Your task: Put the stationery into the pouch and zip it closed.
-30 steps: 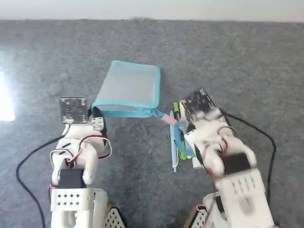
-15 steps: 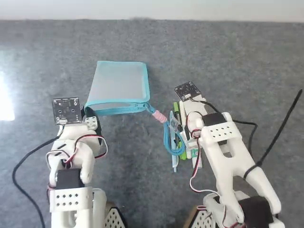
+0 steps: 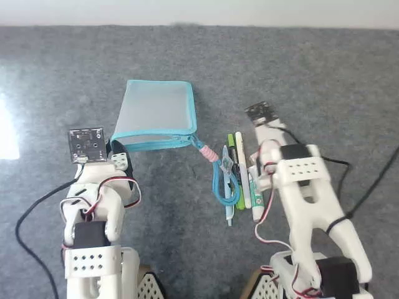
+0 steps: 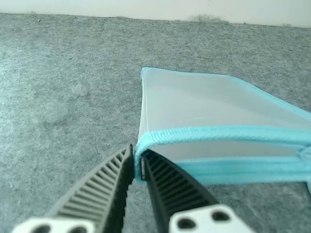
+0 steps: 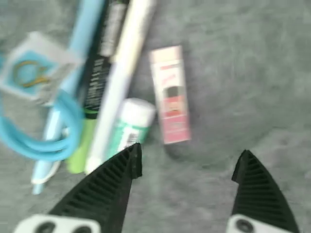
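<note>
The table (image 3: 324,75) is covered in a grey, felt-like, flecked mat. On the left, the left gripper (image 4: 136,156) has its ribbed black jaws pressed together on the near left corner of the pouch (image 3: 159,115), pinching the teal fabric trim. This one pouch is a flat, frosted, translucent rectangle edged in teal. It lies left of centre on the mat, its zipper edge runs left to right and faces the arms, and its body stretches away from them. A pink braided pull (image 3: 209,152) hangs off the right end of the zipper.

Just right of the pull lies the stationery, bunched side by side with the long axes pointing away from the arms. There is one glossy blue cord loop (image 3: 223,187) with a clear square tag, one pale blue pen (image 5: 80,73), one green-and-black marker (image 3: 235,174), one slim white pen (image 3: 243,171) and one stubby white-and-green tube (image 3: 256,200). One pink block eraser (image 5: 170,94) lies just beside the tube, at an angle to the pens.

The right gripper (image 5: 189,160) hovers over the eraser's near end with its jaws spread wide, holding nothing.
</note>
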Controlling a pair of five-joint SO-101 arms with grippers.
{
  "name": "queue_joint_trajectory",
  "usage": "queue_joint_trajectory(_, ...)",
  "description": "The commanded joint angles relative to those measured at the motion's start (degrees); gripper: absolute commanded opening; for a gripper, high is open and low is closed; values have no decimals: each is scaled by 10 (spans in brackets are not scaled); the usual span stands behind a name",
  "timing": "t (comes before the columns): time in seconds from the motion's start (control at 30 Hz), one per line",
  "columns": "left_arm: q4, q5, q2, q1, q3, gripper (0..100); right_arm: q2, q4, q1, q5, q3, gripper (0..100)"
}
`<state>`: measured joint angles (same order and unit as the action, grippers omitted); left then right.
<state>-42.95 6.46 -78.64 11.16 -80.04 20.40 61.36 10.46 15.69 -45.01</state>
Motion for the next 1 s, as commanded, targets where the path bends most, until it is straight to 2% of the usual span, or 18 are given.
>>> queue_joint_trajectory(0.0,7,7,-7,2,34,11,1,-17,-5,27,27,303)
queue_joint_trajectory(0.2,6,7,-7,2,34,11,0,-84,35,30,-5,303)
queue_joint_trajectory(0.43,6,7,-8,1,34,11,-70,-132,24,29,4,303)
queue_joint_trajectory(0.6,6,7,-8,1,34,11,-140,-113,6,25,55,295)
queue_joint_trajectory(0.97,5,7,-8,1,34,12,-184,-110,0,25,65,76)
